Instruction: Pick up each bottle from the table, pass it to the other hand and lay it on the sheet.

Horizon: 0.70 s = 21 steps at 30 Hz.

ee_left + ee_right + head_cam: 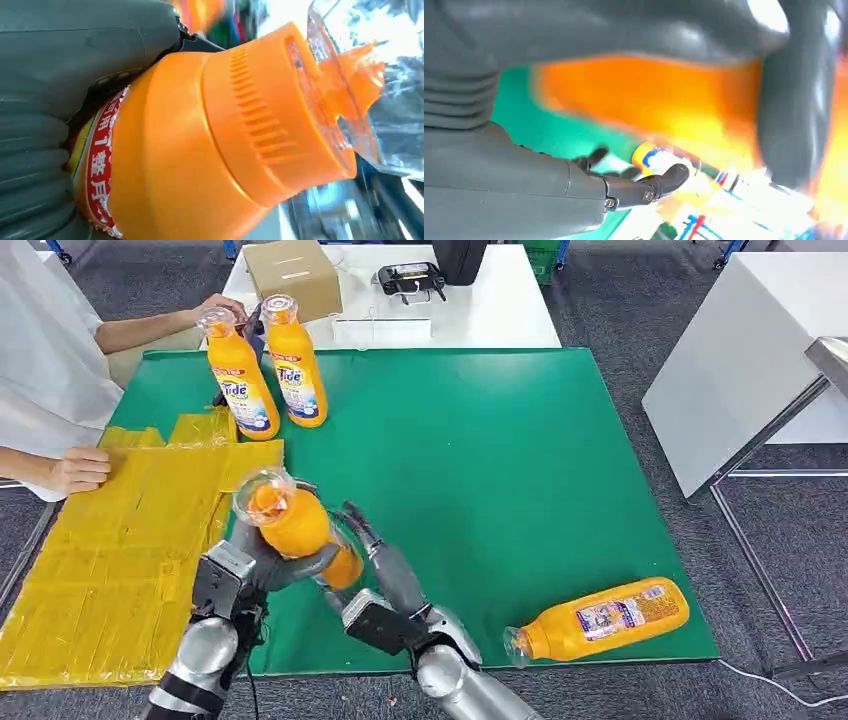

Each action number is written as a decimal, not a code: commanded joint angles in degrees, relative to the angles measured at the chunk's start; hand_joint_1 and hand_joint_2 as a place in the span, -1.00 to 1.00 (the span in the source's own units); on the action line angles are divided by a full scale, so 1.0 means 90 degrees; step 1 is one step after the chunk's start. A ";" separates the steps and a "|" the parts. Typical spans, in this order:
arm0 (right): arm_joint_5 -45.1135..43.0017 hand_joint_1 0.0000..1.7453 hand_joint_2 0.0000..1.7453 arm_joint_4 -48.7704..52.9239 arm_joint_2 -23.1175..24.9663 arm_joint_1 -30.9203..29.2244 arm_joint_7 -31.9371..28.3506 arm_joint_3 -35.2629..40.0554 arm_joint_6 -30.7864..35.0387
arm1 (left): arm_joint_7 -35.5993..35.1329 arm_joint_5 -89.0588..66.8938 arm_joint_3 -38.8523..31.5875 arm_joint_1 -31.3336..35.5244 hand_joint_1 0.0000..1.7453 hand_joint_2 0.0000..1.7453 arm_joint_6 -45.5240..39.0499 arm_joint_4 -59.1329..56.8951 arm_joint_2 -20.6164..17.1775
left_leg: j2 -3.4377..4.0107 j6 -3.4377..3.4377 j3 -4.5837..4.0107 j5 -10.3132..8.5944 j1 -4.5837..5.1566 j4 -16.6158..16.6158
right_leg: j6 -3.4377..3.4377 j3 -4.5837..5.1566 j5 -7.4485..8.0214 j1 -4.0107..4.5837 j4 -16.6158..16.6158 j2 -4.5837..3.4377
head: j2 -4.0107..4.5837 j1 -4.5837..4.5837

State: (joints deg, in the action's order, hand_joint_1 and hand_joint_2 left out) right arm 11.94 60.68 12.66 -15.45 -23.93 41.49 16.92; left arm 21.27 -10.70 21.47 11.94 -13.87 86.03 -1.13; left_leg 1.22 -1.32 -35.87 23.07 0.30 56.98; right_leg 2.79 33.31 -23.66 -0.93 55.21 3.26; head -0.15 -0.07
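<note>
Above the green worktop (520, 440), an orange bottle (295, 520) with a clear cap sits gripped in the left robot hand (265, 565) — the right robot hand (385, 565) touches its base, fingers spread. Two bottles (268, 368) stand near a person's hand (215, 310); another bottle (600, 618) lies sideways, the yellow sheet (110, 550) far to its left.

An orange detergent bottle (295, 523) with a clear cap is held tilted above the green tabletop (480, 460), near the edge of the crinkled yellow sheet (120, 540) on the tabletop's left part. Two more orange Tide bottles (243, 380) (296, 365) stand upright side by side near the far left corner. A fourth bottle (600, 620) lies on its side near the front right edge.
</note>
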 commanded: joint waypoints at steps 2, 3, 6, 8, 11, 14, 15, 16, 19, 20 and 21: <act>-0.0244 -1.00 -1.00 0.1179 -0.0456 0.0231 0.0111 -0.0479 -0.0141 | -0.0033 -0.0345 -0.0554 0.0606 1.00 1.00 -0.0383 -0.0227 -0.0180 | -0.0012 0.0006 0.0010 0.0003 -0.0006 0.0001 | -0.0007 -0.0015 -0.0004 0.0003 -0.0002 -0.0010 | 0.0000 -0.0002; -0.0245 -1.00 -1.00 0.1167 -0.0450 0.0236 0.0111 -0.0474 -0.0143 | -0.0032 -0.0362 -0.0537 0.0594 1.00 1.00 -0.0391 -0.0228 -0.0171 | -0.0014 0.0009 0.0019 0.0009 -0.0010 0.0004 | -0.0010 -0.0025 -0.0008 0.0005 -0.0002 -0.0018 | 0.0000 -0.0002; -0.0283 -1.00 -1.00 0.1974 -0.0513 0.0527 -0.0066 -0.0786 0.0050 | -0.0223 -0.1788 -0.0768 0.0953 1.00 1.00 -0.1618 -0.0556 -0.0219 | -0.0018 0.0009 0.0021 0.0009 -0.0009 0.0002 | -0.0010 -0.0029 -0.0011 0.0004 -0.0002 -0.0015 | 0.0000 -0.0002; -0.0182 -1.00 -1.00 0.2655 -0.0666 0.0762 -0.0021 -0.0967 0.0133 | -0.0503 -0.3105 -0.0902 0.1224 1.00 1.00 -0.2246 -0.0911 -0.0228 | -0.0033 0.0009 0.0002 0.0003 -0.0010 0.0008 | -0.0010 -0.0015 -0.0010 0.0006 0.0004 0.0007 | 0.0000 -0.0002; 0.0013 -1.00 -1.00 0.3315 -0.0932 0.0935 -0.0131 -0.1204 0.0144 | -0.1431 -0.5518 -0.0893 0.1695 1.00 1.00 -0.2493 -0.1825 -0.0314 | -0.0043 0.0011 0.0009 0.0005 -0.0010 0.0009 | -0.0012 -0.0023 -0.0015 0.0005 0.0005 0.0007 | 0.0000 -0.0005; 0.0039 -1.00 -1.00 0.3477 -0.1002 0.0978 -0.0093 -0.1285 0.0103 | -0.1450 -0.5738 -0.0868 0.1849 1.00 1.00 -0.2574 -0.2174 -0.0286 | -0.0058 0.0011 0.0017 0.0001 -0.0010 0.0004 | -0.0013 -0.0033 -0.0015 0.0004 0.0000 0.0018 | 0.0000 -0.0002; 0.0039 -1.00 -1.00 0.3477 -0.1002 0.0978 -0.0093 -0.1285 0.0103 | -0.1450 -0.5738 -0.0868 0.1849 1.00 1.00 -0.2574 -0.2174 -0.0286 | -0.0035 0.0005 0.0003 -0.0003 -0.0003 0.0000 | -0.0006 -0.0010 -0.0005 -0.0001 -0.0002 0.0012 | 0.0000 -0.0002; 0.0039 -1.00 -1.00 0.3477 -0.1002 0.0978 -0.0093 -0.1285 0.0103 | -0.1450 -0.5738 -0.0868 0.1849 1.00 1.00 -0.2574 -0.2174 -0.0286 | -0.0044 0.0010 0.0019 0.0006 -0.0010 0.0006 | -0.0012 -0.0030 -0.0012 0.0004 -0.0001 0.0004 | 0.0000 -0.0005; 0.0172 -1.00 -1.00 0.3367 -0.0981 0.0932 -0.0156 -0.1247 0.0121 | -0.1864 -0.6693 -0.0786 0.1901 1.00 1.00 -0.2642 -0.2374 -0.0379 | -0.0023 0.0012 0.0026 0.0014 -0.0012 0.0007 | -0.0015 -0.0035 -0.0011 0.0006 -0.0001 -0.0024 | 0.0000 -0.0002; 0.0253 -1.00 -1.00 0.3427 -0.1018 0.0923 -0.0181 -0.1275 0.0146 | -0.2119 -0.7243 -0.0732 0.1995 1.00 1.00 -0.2588 -0.2610 -0.0410 | -0.0016 0.0010 0.0016 0.0009 -0.0010 0.0006 | -0.0012 -0.0022 -0.0007 0.0005 -0.0001 -0.0018 | 0.0000 -0.0002; 0.0393 -1.00 -1.00 0.3474 -0.1063 0.0906 -0.0146 -0.1306 0.0177 | -0.2489 -0.8047 -0.0640 0.2152 1.00 1.00 -0.2467 -0.2996 -0.0501 | -0.0019 0.0014 0.0029 0.0013 -0.0010 0.0005 | -0.0016 -0.0035 -0.0013 0.0005 0.0000 -0.0022 | 0.0000 -0.0002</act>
State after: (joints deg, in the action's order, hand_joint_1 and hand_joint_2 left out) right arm 12.46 88.00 6.71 -7.11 -24.87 31.80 18.03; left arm 8.37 -62.25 14.12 23.50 -36.85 74.46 -3.50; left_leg 1.27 -1.32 -35.92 23.07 0.32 56.99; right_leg 2.80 33.36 -23.61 -0.94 55.21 3.21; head -0.15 -0.09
